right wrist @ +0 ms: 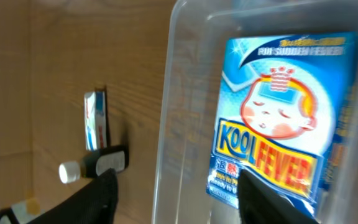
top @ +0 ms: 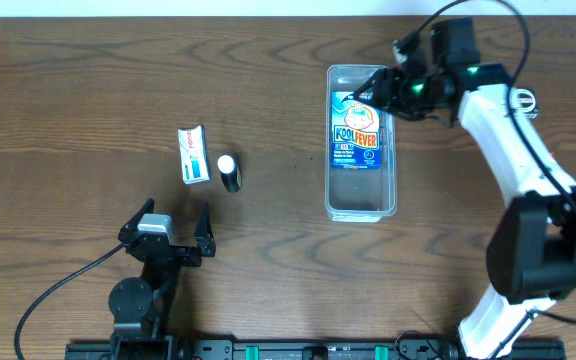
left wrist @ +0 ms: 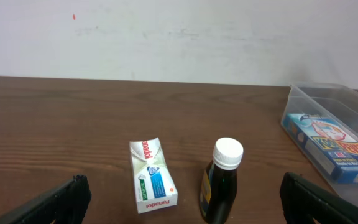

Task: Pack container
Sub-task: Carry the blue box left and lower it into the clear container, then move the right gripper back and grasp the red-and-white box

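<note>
The clear plastic container (top: pixel 388 192) stands at centre right with a blue Kool Fever box (top: pixel 354 132) lying in its far half. My right gripper (top: pixel 380 92) hovers open over the container's far end, holding nothing; its wrist view shows the Kool Fever box (right wrist: pixel 277 118) and the container's wall (right wrist: pixel 179 112) between the fingers (right wrist: pixel 179 202). A white Panadol box (top: pixel 194 154) and a dark bottle with a white cap (top: pixel 229 172) stand left of centre. My left gripper (top: pixel 176 226) is open near the front edge, facing the Panadol box (left wrist: pixel 152 176) and the bottle (left wrist: pixel 221 182).
The container (left wrist: pixel 328 99) with the Kool Fever box (left wrist: pixel 335 144) shows at the right of the left wrist view. The bottle (right wrist: pixel 95 163) and the Panadol box (right wrist: pixel 96 118) appear left in the right wrist view. A white wall lies behind the table.
</note>
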Action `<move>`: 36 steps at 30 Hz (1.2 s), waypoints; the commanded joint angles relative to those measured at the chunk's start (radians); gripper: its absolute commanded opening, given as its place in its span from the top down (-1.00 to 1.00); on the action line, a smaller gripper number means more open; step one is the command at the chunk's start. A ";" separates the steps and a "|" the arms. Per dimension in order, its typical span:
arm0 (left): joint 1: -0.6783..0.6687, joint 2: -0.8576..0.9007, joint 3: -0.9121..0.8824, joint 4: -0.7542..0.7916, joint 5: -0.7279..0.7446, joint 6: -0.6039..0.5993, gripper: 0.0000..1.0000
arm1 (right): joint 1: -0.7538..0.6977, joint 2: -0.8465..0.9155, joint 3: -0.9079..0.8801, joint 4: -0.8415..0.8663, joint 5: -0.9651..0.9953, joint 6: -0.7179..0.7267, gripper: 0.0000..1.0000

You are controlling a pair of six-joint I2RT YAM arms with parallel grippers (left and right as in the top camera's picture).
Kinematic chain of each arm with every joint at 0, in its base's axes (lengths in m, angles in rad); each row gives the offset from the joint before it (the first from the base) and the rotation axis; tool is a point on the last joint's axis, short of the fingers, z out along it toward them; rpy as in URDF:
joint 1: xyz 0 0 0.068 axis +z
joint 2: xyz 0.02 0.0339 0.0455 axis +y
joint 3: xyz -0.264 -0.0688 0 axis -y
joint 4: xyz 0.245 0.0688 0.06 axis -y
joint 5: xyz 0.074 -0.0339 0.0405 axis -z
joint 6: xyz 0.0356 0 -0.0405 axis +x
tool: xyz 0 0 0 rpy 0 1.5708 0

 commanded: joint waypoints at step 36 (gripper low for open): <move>0.005 0.002 -0.014 -0.039 0.006 -0.005 -0.96 | -0.631 -0.205 -0.216 -0.158 0.630 -0.793 -0.99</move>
